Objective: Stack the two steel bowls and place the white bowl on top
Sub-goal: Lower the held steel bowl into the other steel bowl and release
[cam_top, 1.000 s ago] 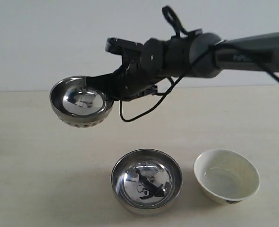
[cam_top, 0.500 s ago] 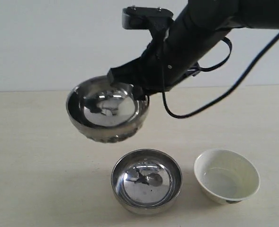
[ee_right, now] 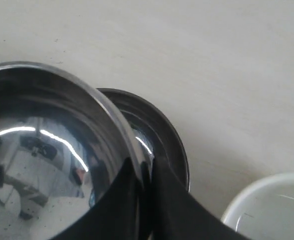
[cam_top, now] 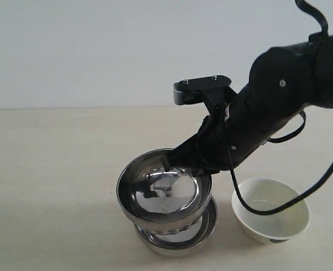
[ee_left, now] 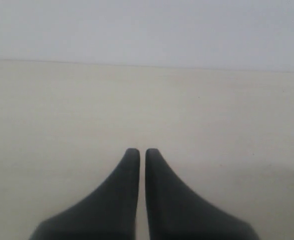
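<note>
Right pincer (ee_right: 146,169) astride ribbed bowl (cam_top: 158,196) rim

Highest of the three: a small round mirror-bright steel bowl with a ribbed lower wall (cam_top: 163,195), mouth up, slightly tilted, pinched at the rim on its right side in the exterior view, with blurred reflections across its inside. Directly beneath, a second round shiny steel bowl with smooth sides (cam_top: 207,226), upright on the pale tabletop (cam_top: 53,169), mostly covered, only its right rim and lower wall showing. Ribbed base above that mouth but shifted leftward; contact unclear. Just to the right of the pair, apart from both, a small glossy cream-white ceramic bowl (cam_top: 271,210), upright, dark foot showing under its front edge.
</note>
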